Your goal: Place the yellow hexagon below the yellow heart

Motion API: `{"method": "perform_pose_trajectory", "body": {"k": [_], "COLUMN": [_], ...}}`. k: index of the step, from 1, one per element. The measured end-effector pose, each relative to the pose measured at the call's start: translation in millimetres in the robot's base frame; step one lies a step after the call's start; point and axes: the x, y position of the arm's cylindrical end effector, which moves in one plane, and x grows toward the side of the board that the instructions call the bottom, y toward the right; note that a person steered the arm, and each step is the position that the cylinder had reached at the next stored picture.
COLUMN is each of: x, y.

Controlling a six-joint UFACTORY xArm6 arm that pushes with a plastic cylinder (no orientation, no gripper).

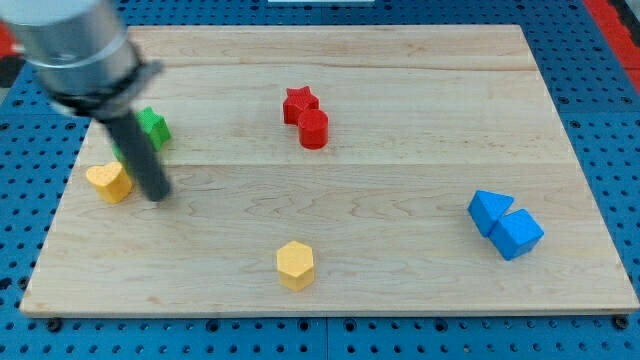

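Observation:
The yellow hexagon lies near the view's bottom centre of the wooden board. The yellow heart lies at the view's left. My tip rests on the board just to the right of the yellow heart, close to it, and far up-left of the yellow hexagon. The rod rises toward the view's top left and partly covers a green block.
A red star and a red cylinder touch near the top centre. Two blue blocks sit together at the right. Blue pegboard surrounds the board's edges.

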Motion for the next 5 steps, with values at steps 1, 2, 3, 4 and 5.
{"method": "perform_pose_trajectory", "body": {"k": [1,2,3,4,5], "x": [6.3,58.9,125.3,97.7,67.7], "y": [116.2,205.2,173.4,110.3,107.5]}}
